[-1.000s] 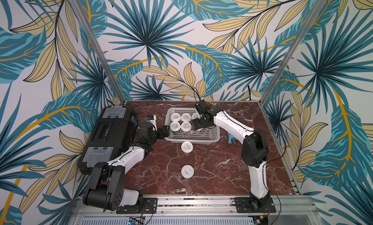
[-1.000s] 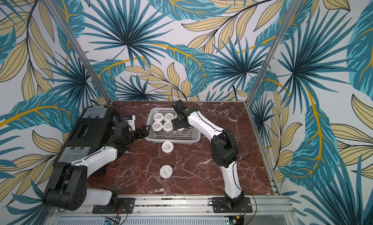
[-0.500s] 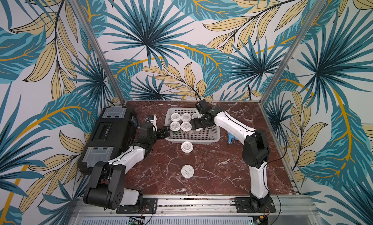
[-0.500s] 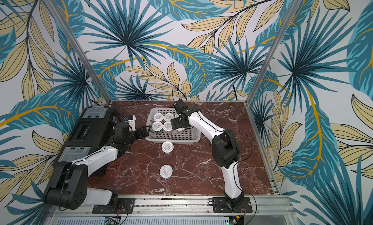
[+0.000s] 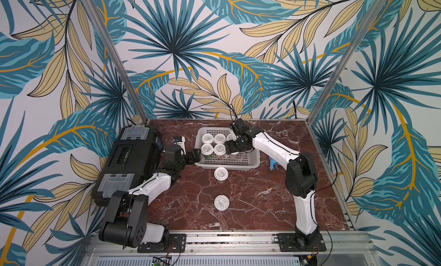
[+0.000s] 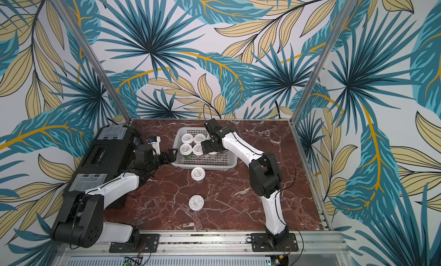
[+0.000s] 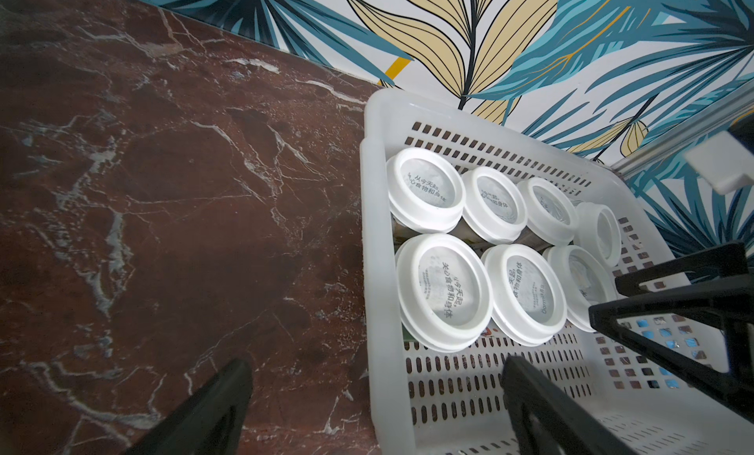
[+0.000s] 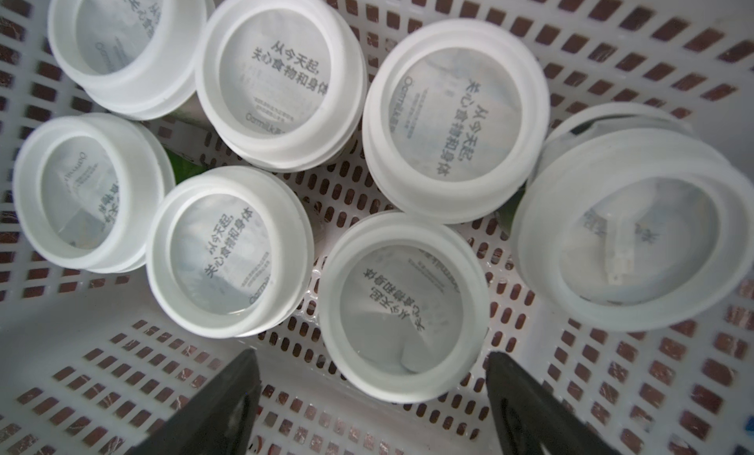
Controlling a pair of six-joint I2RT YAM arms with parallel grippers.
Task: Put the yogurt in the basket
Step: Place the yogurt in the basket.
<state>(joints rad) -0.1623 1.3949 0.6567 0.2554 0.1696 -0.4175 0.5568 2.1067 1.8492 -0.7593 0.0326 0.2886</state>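
Right gripper [image 8: 371, 354] hangs inside the white perforated basket [image 8: 122, 310], its black jaws spread wide and gripping nothing. Its fingertips sit either side of the near edge of one yogurt jar [image 8: 404, 306]. There is a clear gap on one side; whether the other fingertip touches the lid cannot be told.

Left gripper [image 7: 375, 361] is also spread wide and empty. It straddles a short end wall of the basket, one finger over the red marble tabletop [image 7: 163, 187] and the other over the basket floor.

Seven jars in the basket [image 7: 444, 289] stand upright in two close rows, crowded toward the left arm's end. Each is small and round, with a flat white lid that has a raised rim. A grey circular label on each lid is printed with Chinese characters. Glimpses of green show low between them.

In both top views two more jars stand lid-up on the tabletop. The loose jar by the basket [image 5: 221, 173] is just in front of the near long wall. The second loose jar [image 5: 221, 202] stands well apart, toward the front edge.

A black toolbox [image 5: 133, 157] lies along the left side. A small blue object [image 5: 272, 163] lies to the right of the basket.
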